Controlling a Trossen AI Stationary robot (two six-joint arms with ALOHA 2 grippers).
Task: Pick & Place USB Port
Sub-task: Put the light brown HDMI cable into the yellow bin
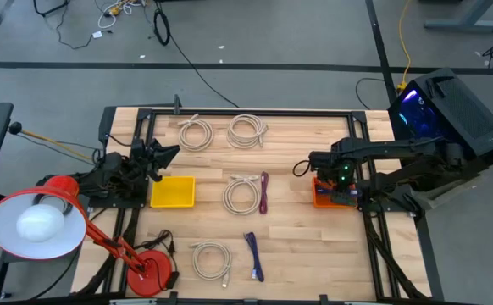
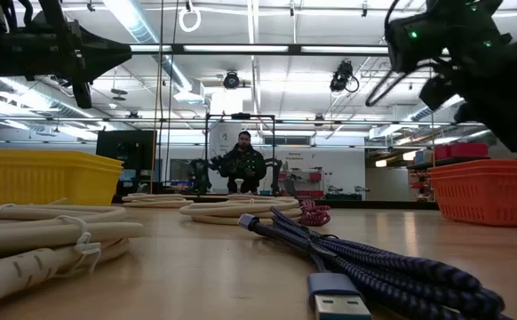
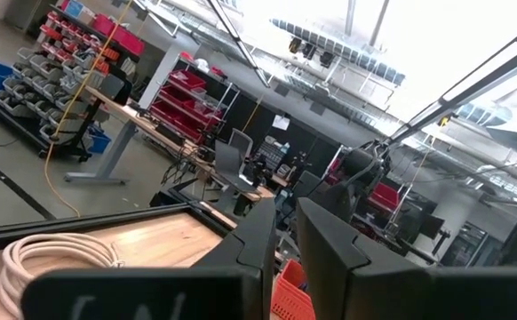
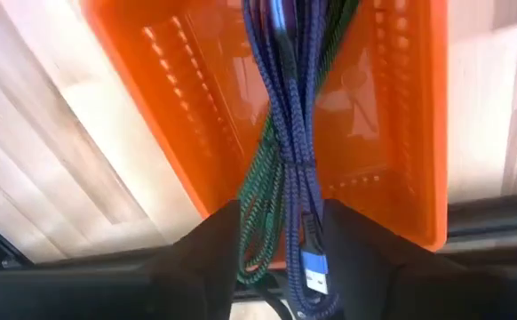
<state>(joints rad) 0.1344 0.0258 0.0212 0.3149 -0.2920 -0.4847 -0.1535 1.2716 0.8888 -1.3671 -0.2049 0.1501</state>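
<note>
My right gripper (image 1: pixel 329 181) is above the orange bin (image 1: pixel 318 200) at the table's right edge, opening over a bundle of blue and green braided cables (image 4: pixel 287 133). My left gripper (image 1: pixel 172 153) hovers shut above the yellow bin (image 1: pixel 172 192) on the left, holding nothing; only a thin slit shows between its fingers (image 3: pixel 257 238). Loose on the table lie several white cable coils (image 1: pixel 196 133) (image 1: pixel 246 130) (image 1: pixel 211 259). Another white coil (image 1: pixel 241 193) lies beside a purple cable (image 1: pixel 264 193). A blue braided cable (image 1: pixel 253 256) lies near the front, its USB plug (image 2: pixel 338 302) close to the low camera. My right gripper is letting go of the blue and green bundle between its two fingers (image 4: pixel 210 244), close to the blue USB plug end (image 4: pixel 312 267). The fingers point down from above. The bundle lies below them, its length running across the orange bin (image 4: pixel 187 107).
A red desk lamp (image 1: pixel 35 222) stands at the near-left corner on its base (image 1: pixel 149 269). A black frame rail (image 1: pixel 246 112) runs along the far edge. Bare wood lies between the coils and the orange bin. A person (image 2: pixel 243 162) sits beyond the table.
</note>
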